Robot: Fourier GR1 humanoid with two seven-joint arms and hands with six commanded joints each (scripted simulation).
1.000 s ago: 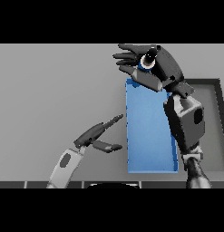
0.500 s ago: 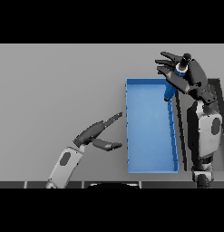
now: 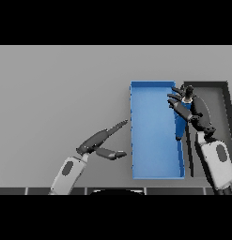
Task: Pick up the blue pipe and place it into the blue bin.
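Note:
The blue bin (image 3: pixel 152 140) is a long open box right of the table's middle. My right hand (image 3: pixel 192 110) hangs over the bin's right wall near its far end, fingers reaching left over the inside. It holds the blue pipe (image 3: pixel 179 126), which points down along the inside of the right wall, its pale round end (image 3: pixel 187 99) showing at the top of the hand. Whether the pipe touches the bin floor is hidden. My left hand (image 3: pixel 99 140) rests open left of the bin, fingers straight and pointing at the bin's left wall.
A dark grey tray (image 3: pixel 224 101) stands directly right of the blue bin, partly covered by my right forearm (image 3: pixel 216 161). The grey table (image 3: pixel 56 93) stretches to the left and far side.
My right hand has carried the pipe from above the bin's far end rightward and down to the bin's right wall. The left hand has stayed in place.

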